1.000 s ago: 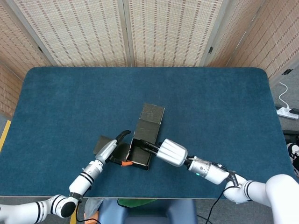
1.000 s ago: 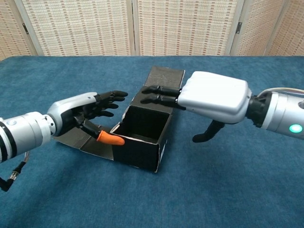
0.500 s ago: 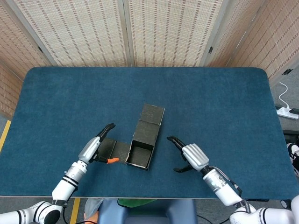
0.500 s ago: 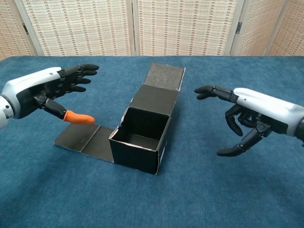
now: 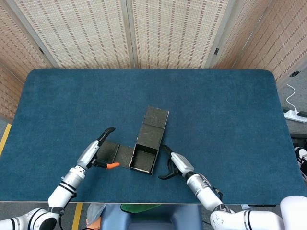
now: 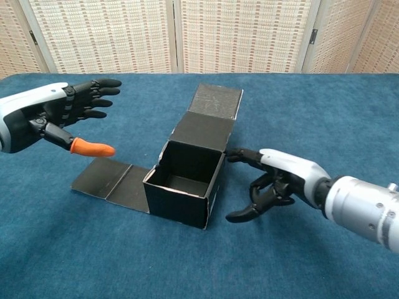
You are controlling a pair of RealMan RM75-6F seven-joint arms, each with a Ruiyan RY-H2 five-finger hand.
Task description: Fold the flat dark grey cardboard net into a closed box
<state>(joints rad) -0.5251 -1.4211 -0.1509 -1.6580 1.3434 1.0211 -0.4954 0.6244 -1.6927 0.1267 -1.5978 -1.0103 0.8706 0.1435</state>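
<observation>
At frame centre the box (image 6: 184, 184) has its walls standing, but the lid (image 6: 211, 115) and left flaps (image 6: 112, 180) lie flat. My left hand (image 6: 59, 118) and right hand (image 6: 280, 184) are both empty, fingers apart.

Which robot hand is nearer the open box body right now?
Right. The right robot hand sits just beside the box, fingertip almost at its right wall. The left robot hand hovers open, farther off, above the flat flaps.
</observation>
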